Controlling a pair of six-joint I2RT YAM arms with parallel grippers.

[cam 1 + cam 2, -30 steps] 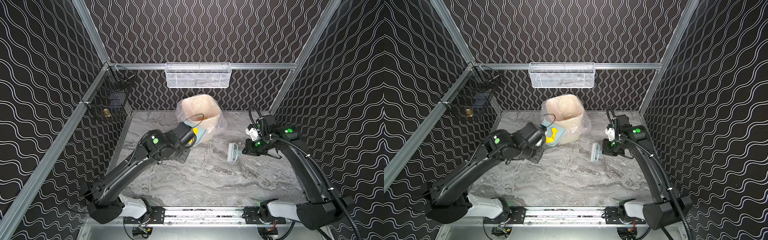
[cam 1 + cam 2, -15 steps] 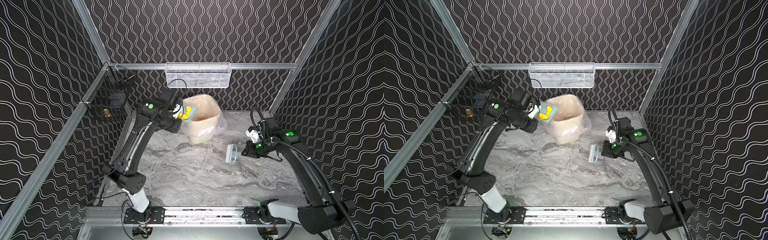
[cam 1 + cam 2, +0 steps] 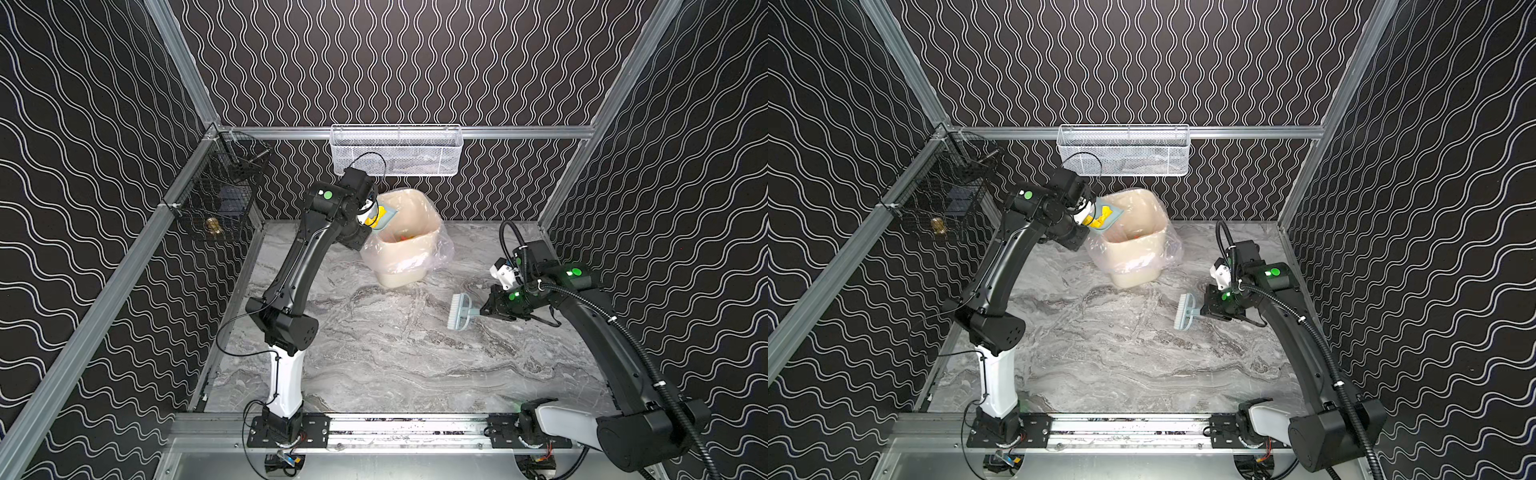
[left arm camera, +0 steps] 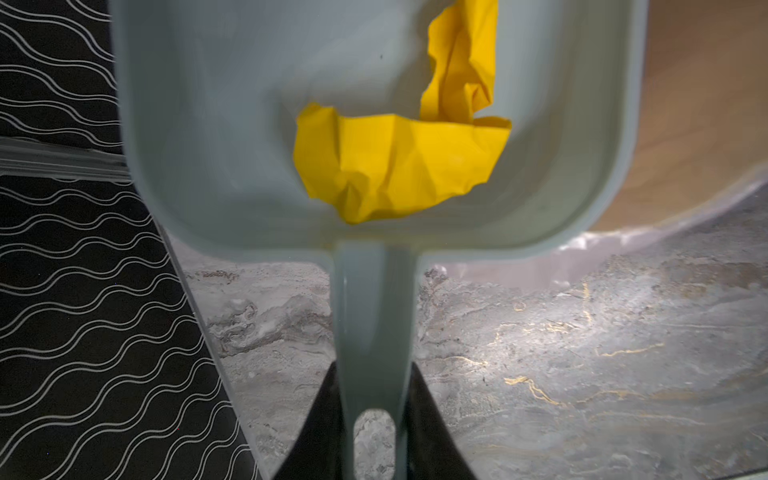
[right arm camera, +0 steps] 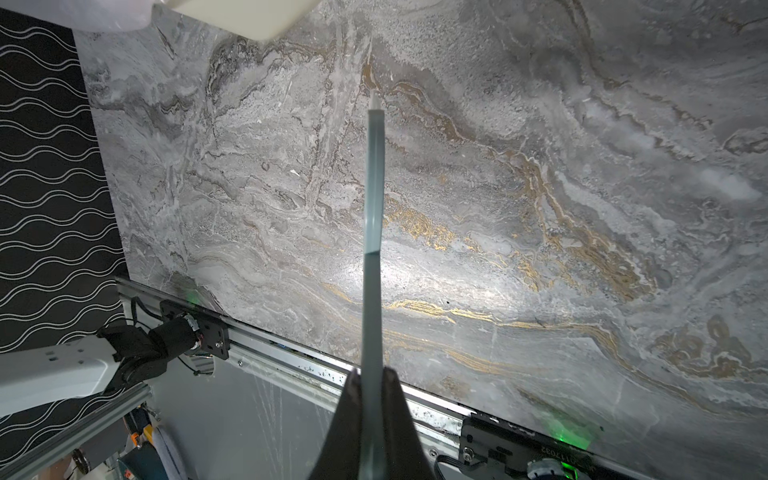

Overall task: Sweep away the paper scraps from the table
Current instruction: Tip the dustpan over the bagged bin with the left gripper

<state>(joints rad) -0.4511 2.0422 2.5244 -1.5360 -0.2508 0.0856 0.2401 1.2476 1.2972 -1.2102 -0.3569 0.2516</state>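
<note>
Left wrist view: our left claw point(image 4: 372, 386) clamps a pale blue plastic dustpan point(image 4: 232, 124) carrying crumpled yellow paper scraps point(image 4: 395, 166); our right claw point(image 5: 371, 378) grips a pale blue brush point(image 5: 372, 187).

Only one piece of writing shows. In the right wrist view, a flat black metal mounting plate point(image 5: 519, 440) carries a short row of small pale printed characters close to one of its long edges. The plate is bolted to the silver aluminium rail point(image 5: 270, 349) that runs along the edge of the grey-and-white marble-patterned table point(image 5: 498, 187). The characters appear upside down in that view and look like a string of digits. They are too small and blurred to read with certainty, though the last figures may be 7032. No other lettering, label or brand can be read in any view.
</note>
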